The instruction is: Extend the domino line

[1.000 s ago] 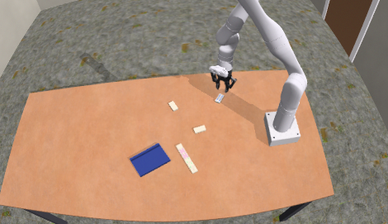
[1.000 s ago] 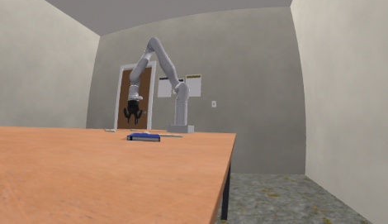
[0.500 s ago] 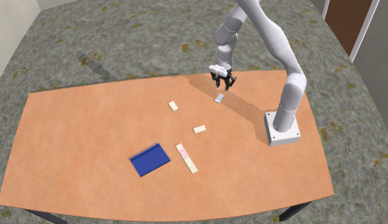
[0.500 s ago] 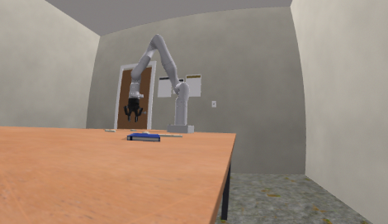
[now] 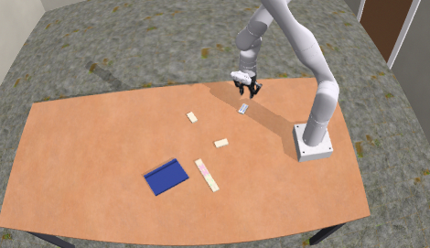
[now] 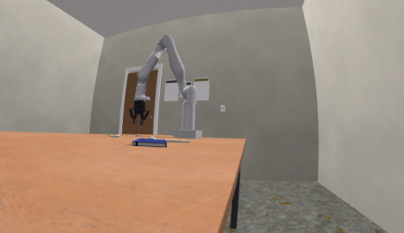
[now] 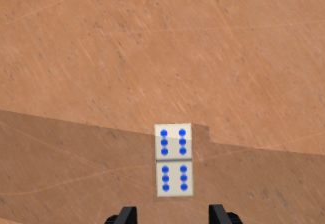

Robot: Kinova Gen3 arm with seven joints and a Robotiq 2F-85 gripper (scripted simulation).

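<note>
A face-up domino [image 5: 243,109] [image 7: 174,160] with six blue dots on each half lies flat near the table's back edge. My gripper [image 5: 246,95] [image 6: 138,123] [image 7: 173,215] is open and empty, above the table close to this domino. Two plain cream dominoes, one at the back middle [image 5: 191,117] and one nearer the centre [image 5: 221,143], lie flat with no dots showing. The line of dominoes [image 5: 207,175] lies straight in the front middle, with pink marks towards its back part and pale greenish or yellowish marks further on; its dots are too small to count.
A blue flat box-like thing [image 5: 166,177] [image 6: 149,143] lies left of the line in the top view. The robot's base [image 5: 313,152] stands at the table's right side. The arm's shadow falls across the six-six domino.
</note>
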